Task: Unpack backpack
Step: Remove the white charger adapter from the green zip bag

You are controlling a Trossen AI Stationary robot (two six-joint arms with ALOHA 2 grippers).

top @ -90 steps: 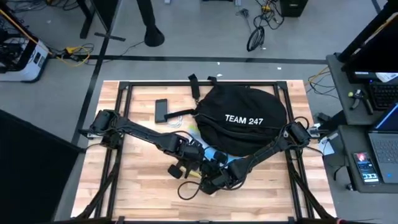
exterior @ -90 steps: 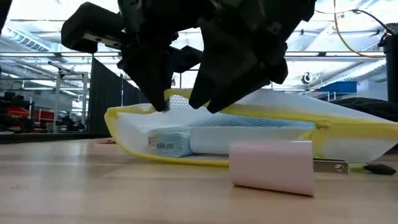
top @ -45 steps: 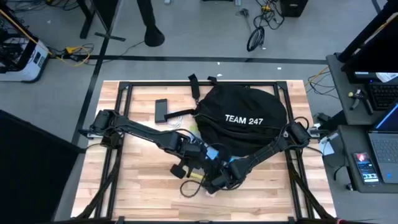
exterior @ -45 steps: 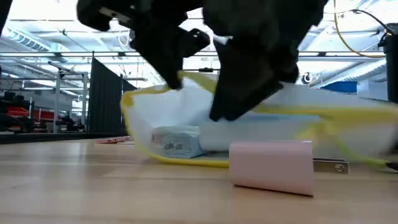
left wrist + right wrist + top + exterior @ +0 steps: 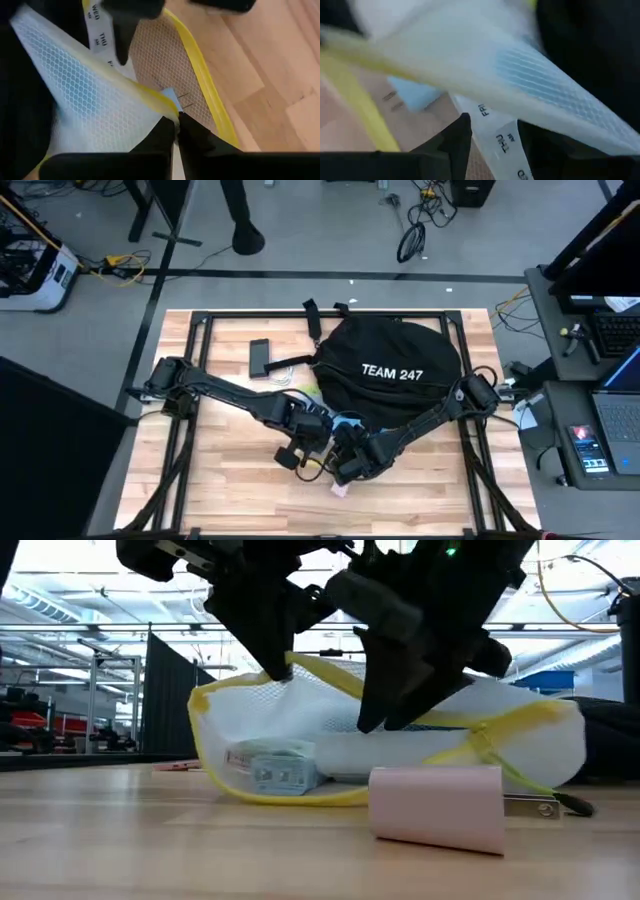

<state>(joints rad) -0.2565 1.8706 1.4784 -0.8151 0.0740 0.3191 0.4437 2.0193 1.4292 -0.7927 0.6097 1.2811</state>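
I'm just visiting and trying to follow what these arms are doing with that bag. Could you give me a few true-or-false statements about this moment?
1. The left gripper pinches the yellow edge of the white mesh pouch. True.
2. The backpack reads "TEAM 247". True.
3. The pink charger block is inside the pouch. False: it lies on the wooden table, in front of the pouch.
4. The mesh pouch is empty. False: a small light-blue box shows inside.
5. The right gripper is parked at the table's edge. False: it is at the pouch, beside the left one.
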